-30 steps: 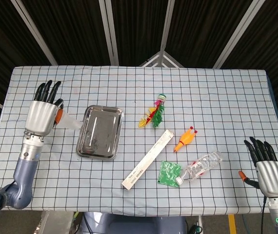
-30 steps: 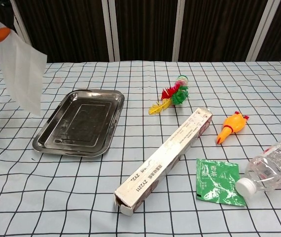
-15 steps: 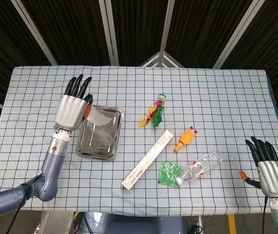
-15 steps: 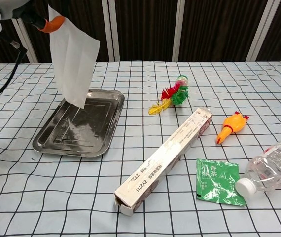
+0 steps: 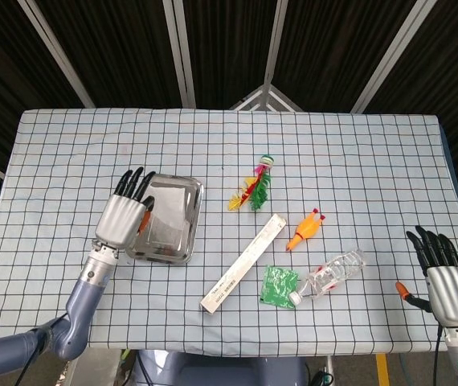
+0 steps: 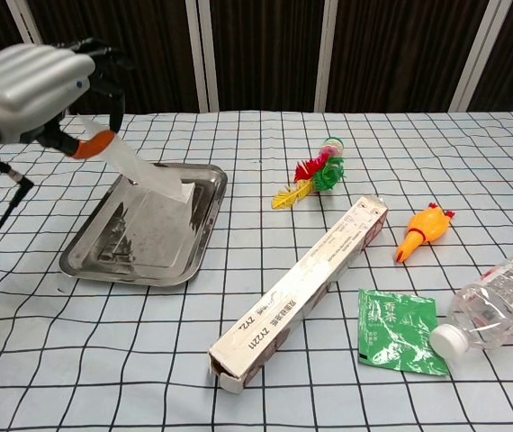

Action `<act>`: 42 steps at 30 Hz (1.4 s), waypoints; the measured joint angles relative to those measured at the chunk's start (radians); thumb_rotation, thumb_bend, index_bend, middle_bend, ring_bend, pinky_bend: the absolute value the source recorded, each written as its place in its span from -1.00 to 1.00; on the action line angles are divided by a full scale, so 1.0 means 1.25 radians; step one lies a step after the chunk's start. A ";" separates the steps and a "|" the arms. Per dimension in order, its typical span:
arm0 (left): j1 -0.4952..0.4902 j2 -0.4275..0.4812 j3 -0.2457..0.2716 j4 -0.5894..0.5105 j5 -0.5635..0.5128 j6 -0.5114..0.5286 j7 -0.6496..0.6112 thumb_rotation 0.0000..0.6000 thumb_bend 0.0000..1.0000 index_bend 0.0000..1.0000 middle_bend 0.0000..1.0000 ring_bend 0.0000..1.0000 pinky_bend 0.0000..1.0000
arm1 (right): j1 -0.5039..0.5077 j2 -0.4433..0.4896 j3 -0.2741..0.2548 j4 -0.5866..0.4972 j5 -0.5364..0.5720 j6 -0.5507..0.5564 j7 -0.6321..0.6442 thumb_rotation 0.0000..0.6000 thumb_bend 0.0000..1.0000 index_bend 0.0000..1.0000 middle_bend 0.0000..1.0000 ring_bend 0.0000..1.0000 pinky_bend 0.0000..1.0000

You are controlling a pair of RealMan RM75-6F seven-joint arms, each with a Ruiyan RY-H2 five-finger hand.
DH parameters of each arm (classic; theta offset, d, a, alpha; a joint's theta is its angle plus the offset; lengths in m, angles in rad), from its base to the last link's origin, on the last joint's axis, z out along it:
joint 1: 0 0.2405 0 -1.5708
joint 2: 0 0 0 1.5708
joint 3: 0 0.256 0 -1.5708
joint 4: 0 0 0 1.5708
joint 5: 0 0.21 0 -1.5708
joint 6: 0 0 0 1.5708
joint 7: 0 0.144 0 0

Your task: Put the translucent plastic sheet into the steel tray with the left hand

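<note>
My left hand [image 5: 124,213] [image 6: 45,85] hangs over the left edge of the steel tray [image 5: 187,229] [image 6: 85,261] and pinches the upper corner of the translucent plastic sheet [image 5: 163,217] [image 6: 153,211] between the orange thumb tip and a finger. The sheet slopes down from the hand, and its lower part lies on the tray floor. My right hand [image 5: 442,277] hovers at the table's front right corner, fingers straight and apart, holding nothing. The chest view does not show it.
A long white carton [image 5: 243,261] [image 6: 301,286] lies diagonally right of the tray. Around it are a feathered toy [image 5: 253,189] [image 6: 315,175], a rubber chicken [image 5: 305,227] [image 6: 423,229], a green tea packet [image 5: 279,285] [image 6: 396,328] and a plastic bottle [image 5: 333,273] [image 6: 499,306].
My left hand has swung from the table's left side to the tray and come down low. The sheet went from hanging free in the air to lying into the tray.
</note>
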 measured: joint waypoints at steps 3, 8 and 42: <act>0.025 -0.004 0.035 0.012 0.009 0.003 -0.024 1.00 -0.02 0.24 -0.84 -1.00 -0.78 | 0.000 0.000 0.000 -0.003 0.001 -0.001 -0.001 1.00 -0.42 -1.00 -1.00 -1.00 -0.92; 0.040 0.000 0.074 0.019 0.033 -0.004 -0.043 1.00 -0.04 0.20 -0.86 -1.00 -0.78 | 0.000 -0.001 0.000 -0.007 0.002 -0.002 -0.001 1.00 -0.42 -1.00 -1.00 -1.00 -0.92; 0.053 0.195 0.123 -0.153 -0.083 -0.185 0.041 1.00 -0.43 -1.00 -1.00 -1.00 -0.84 | -0.003 -0.001 0.004 -0.007 0.003 0.004 0.007 1.00 -0.42 -1.00 -1.00 -1.00 -0.92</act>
